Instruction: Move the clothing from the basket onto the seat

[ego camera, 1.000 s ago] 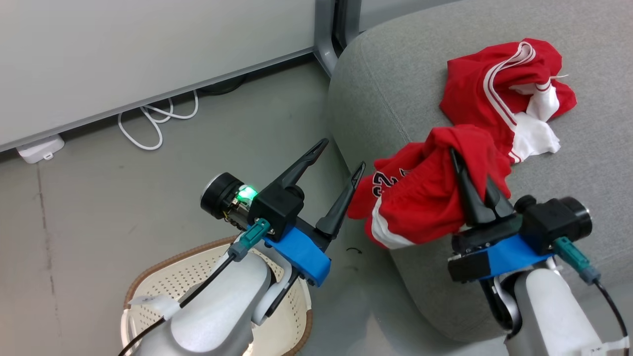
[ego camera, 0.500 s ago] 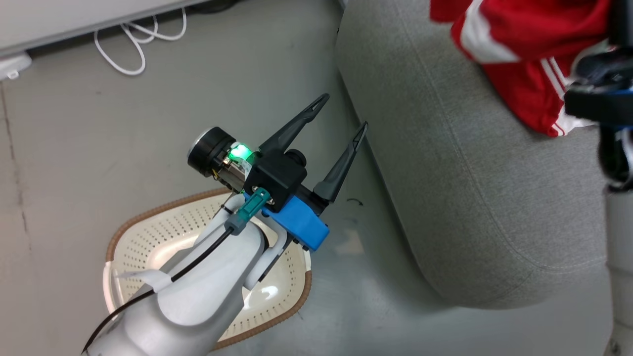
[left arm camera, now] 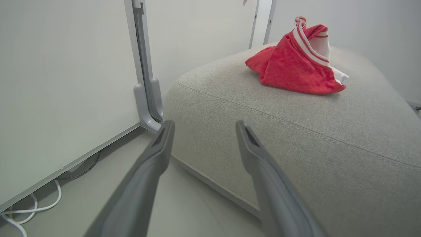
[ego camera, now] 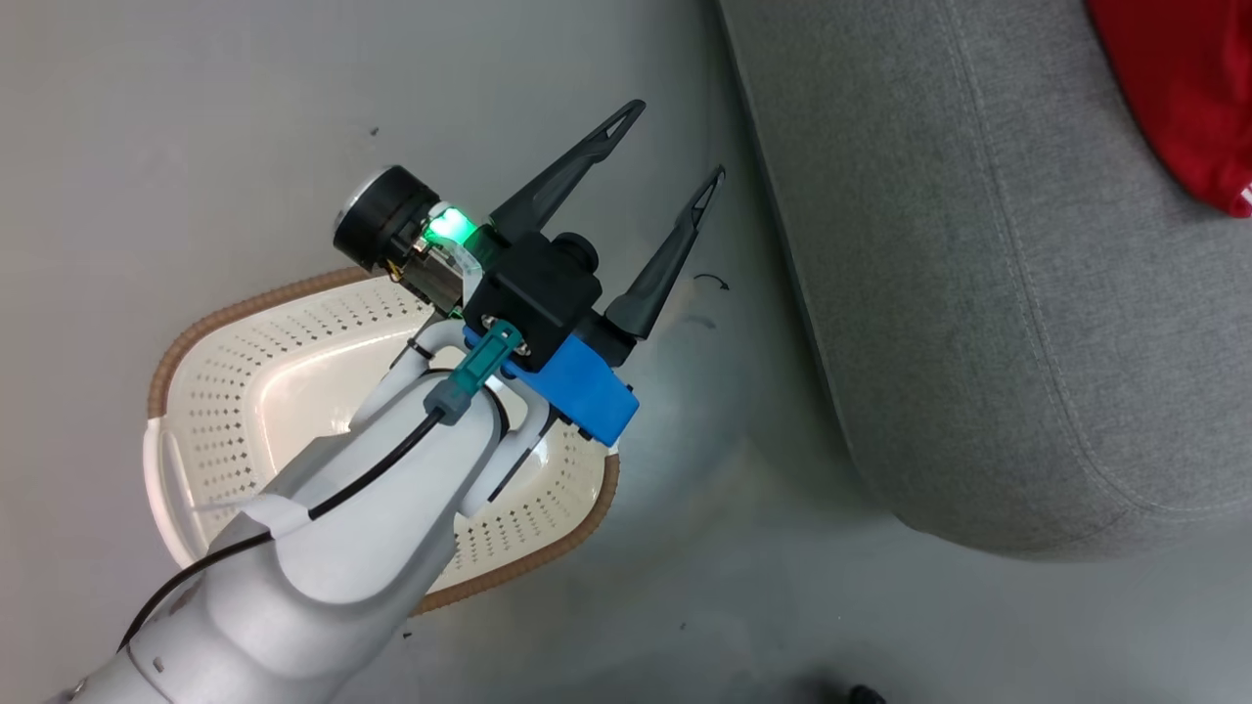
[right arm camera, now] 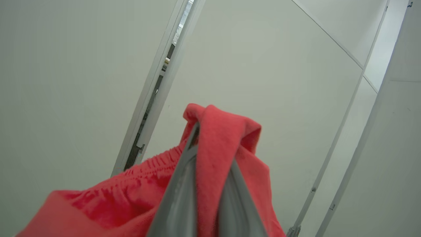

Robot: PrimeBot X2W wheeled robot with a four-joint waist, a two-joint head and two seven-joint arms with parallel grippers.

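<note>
In the head view the left gripper [ego camera: 673, 142] stands with its 2 fingers spread wide and nothing between them, over the grey floor [ego camera: 196, 117] between the basket [ego camera: 245, 303] and the seat [ego camera: 978, 293]. Its pale forearm [ego camera: 372, 508] crosses above the basket, which sits on the floor near the seat's rounded corner but apart from it; a green light [ego camera: 450, 227] glows on the wrist. A red patch [ego camera: 1184, 98] of clothing shows at the top right edge over the seat; I cannot tell which of the 2 garments it is. In the left wrist view the left gripper [left arm camera: 204, 125] points at the seat's [left arm camera: 296, 138] near edge, fingers apart, touching nothing. The loose garment [left arm camera: 292, 69], red with white stripes and trim, lies bunched in a heap on top of the seat, well back from that edge. Left of the seat stand a white wall [left arm camera: 65, 82] and a grey post [left arm camera: 146, 89], with a white cable [left arm camera: 33, 209] on the floor below. In the right wrist view the right gripper [right arm camera: 212, 144] is pressed together on a fold of the held garment [right arm camera: 115, 197]; the red fabric drapes over the fingertips and hangs down to the left, with a gathered band across it, against pale wall panels [right arm camera: 263, 65].
</note>
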